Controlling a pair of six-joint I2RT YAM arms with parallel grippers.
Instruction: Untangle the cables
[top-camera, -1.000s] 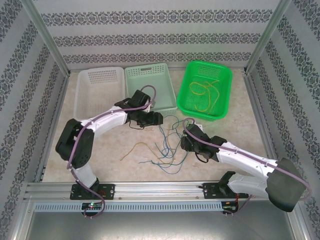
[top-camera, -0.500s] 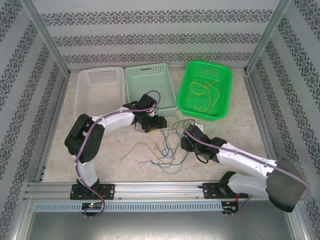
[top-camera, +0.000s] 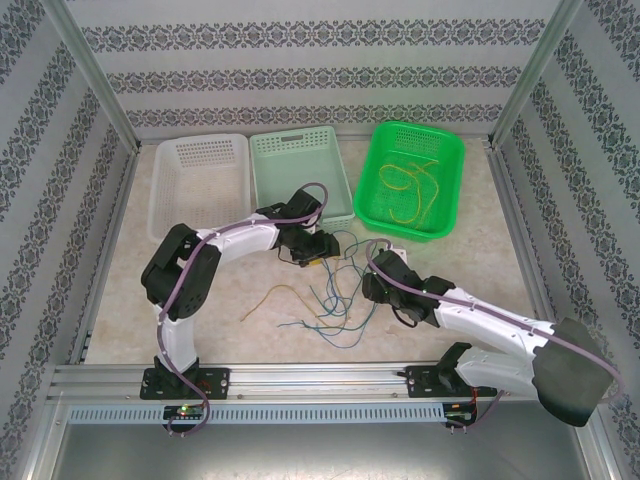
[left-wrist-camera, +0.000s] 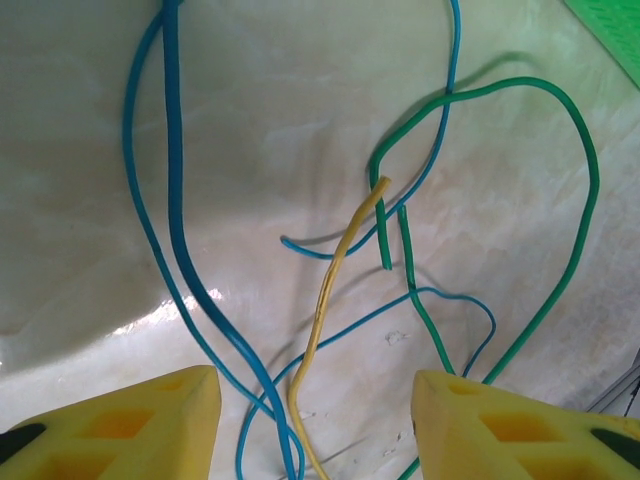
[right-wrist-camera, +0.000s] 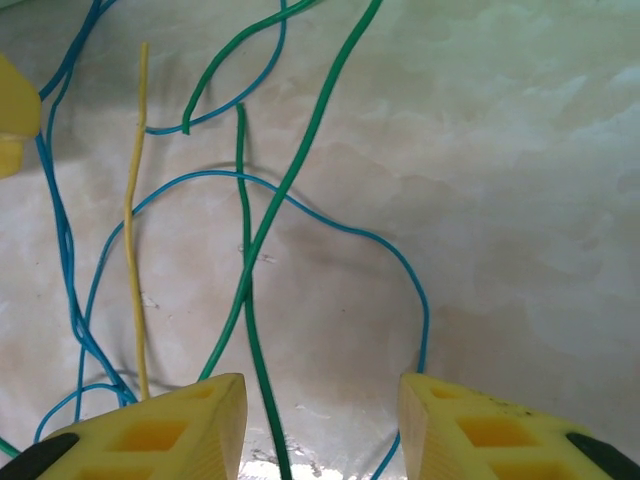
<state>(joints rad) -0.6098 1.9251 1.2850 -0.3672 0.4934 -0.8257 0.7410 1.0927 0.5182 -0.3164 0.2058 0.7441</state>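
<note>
Cables (top-camera: 335, 297) lie tangled on the desk (top-camera: 480, 250) between the arms. The left hand (left-wrist-camera: 310, 390), spread, straddles a yellow wire (left-wrist-camera: 325, 290) and a blue wire (left-wrist-camera: 175, 200). The right hand (right-wrist-camera: 320, 390), spread, straddles a green wire (right-wrist-camera: 242, 170). Closing on two strands at once would likely tighten the tangle.

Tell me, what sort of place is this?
Likely a robot test booth: an aluminium frame with patterned wall panels encloses a tabletop where the left arm and right arm, bolted down, reach over loose cables beside three plastic baskets.
</note>
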